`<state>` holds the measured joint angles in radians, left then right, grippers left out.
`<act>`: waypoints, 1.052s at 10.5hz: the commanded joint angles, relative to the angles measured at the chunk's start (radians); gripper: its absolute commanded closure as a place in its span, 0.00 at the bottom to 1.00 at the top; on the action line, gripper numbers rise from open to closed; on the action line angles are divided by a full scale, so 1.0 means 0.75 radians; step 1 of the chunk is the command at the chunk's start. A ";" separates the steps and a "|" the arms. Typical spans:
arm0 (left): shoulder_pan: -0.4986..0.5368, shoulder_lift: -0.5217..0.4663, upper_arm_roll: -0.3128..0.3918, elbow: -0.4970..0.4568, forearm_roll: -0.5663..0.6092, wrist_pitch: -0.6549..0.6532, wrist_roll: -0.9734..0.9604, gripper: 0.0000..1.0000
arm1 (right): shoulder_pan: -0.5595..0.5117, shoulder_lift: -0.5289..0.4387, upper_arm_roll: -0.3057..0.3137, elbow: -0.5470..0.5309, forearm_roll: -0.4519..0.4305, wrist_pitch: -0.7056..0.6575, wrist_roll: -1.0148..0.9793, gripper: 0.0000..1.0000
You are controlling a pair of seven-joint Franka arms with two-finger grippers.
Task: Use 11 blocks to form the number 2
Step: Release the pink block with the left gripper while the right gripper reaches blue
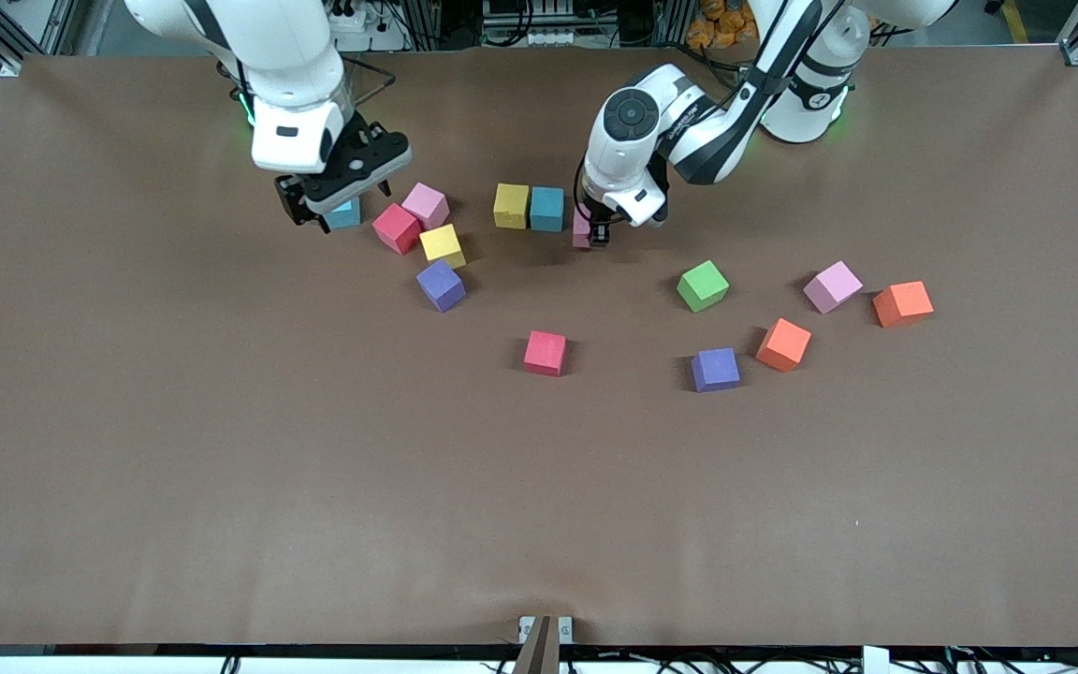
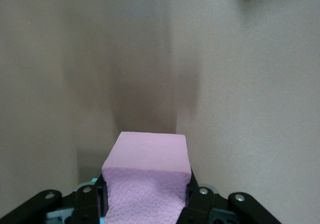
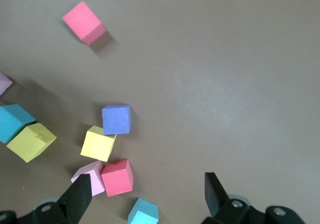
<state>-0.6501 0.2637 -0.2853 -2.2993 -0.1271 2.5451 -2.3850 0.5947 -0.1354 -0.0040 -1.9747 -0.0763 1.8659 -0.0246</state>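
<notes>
Left gripper [image 2: 145,204] pinches a dimpled pink foam cube [image 2: 147,176] beside the yellow cube [image 1: 511,205]–blue cube [image 1: 546,208] pair; right gripper [image 3: 145,196], spread, hovers over matte cubes on the brown table [image 1: 221,468].

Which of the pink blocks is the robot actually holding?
The pink block pinched in the left gripper, beside the sky blue block. The other two pink blocks sit untouched on the table.

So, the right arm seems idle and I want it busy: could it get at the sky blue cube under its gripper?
Probably yes. The right gripper hangs open over the sky blue cube, which stands apart from the red cube beside it, so nothing blocks a straight descent.
</notes>
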 commanded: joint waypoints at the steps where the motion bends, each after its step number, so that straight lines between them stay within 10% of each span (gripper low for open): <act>1: -0.013 -0.008 0.002 -0.035 -0.008 0.047 -0.053 0.53 | -0.122 -0.014 -0.011 -0.040 0.101 -0.015 0.012 0.00; 11: -0.096 0.031 0.002 -0.055 -0.008 0.092 -0.094 0.52 | -0.220 0.007 -0.017 -0.191 0.126 0.060 -0.035 0.00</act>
<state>-0.7084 0.2847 -0.2858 -2.3325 -0.1271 2.5923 -2.4337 0.4321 -0.1273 -0.0250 -2.0776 0.0097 1.8774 -0.0356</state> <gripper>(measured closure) 0.436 0.000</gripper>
